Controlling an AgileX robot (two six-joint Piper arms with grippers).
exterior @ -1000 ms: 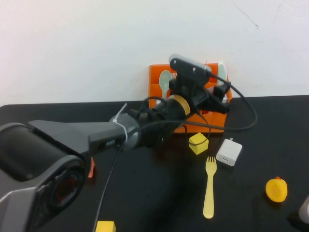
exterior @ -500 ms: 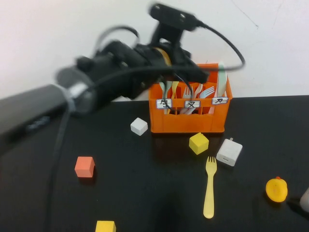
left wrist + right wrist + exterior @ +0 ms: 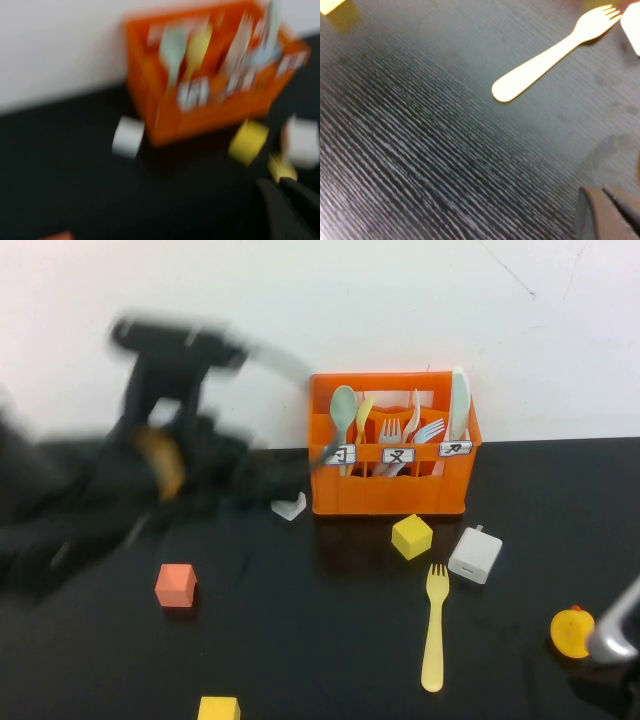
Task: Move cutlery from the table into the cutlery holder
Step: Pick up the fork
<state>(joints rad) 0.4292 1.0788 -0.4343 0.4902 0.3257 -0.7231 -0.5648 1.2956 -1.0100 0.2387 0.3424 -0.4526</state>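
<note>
Against the white wall at the upper centre of the high view stands the orange cutlery holder [image 3: 392,475] on the black table [image 3: 300,640]; three small white labels run across its front; a pale green spoon [image 3: 343,410], a yellowish piece and white forks [image 3: 415,430] stand in its left and middle compartments, and the pale mint-green knife [image 3: 459,400] stands upright in its right compartment; the yellow fork [image 3: 433,625] lies flat on the table in the lower right of centre, tines toward the holder, handle toward the bottom edge, well apart from the crate; just above its tines sit a yellow cube [image 3: 411,536] and a white charger block [image 3: 475,555], side by side; a small white block [image 3: 290,506] lies at the holder's lower left corner; an orange-red cube [image 3: 176,584] rests left of centre, a second yellow cube [image 3: 218,708] at the bottom edge, and a yellow rubber duck [image 3: 572,632] at the lower right; the left gripper [image 3: 320,455] is a dark smear reaching from the left of the frame toward the holder's left edge, and I cannot tell whether its claw is open or closed; the right gripper [image 3: 610,212] sits at the bottom right corner, beside the duck; in the right wrist view its two finger tips stand close together with nothing between them, well above bare tabletop, the fork lying apart from them.
</note>
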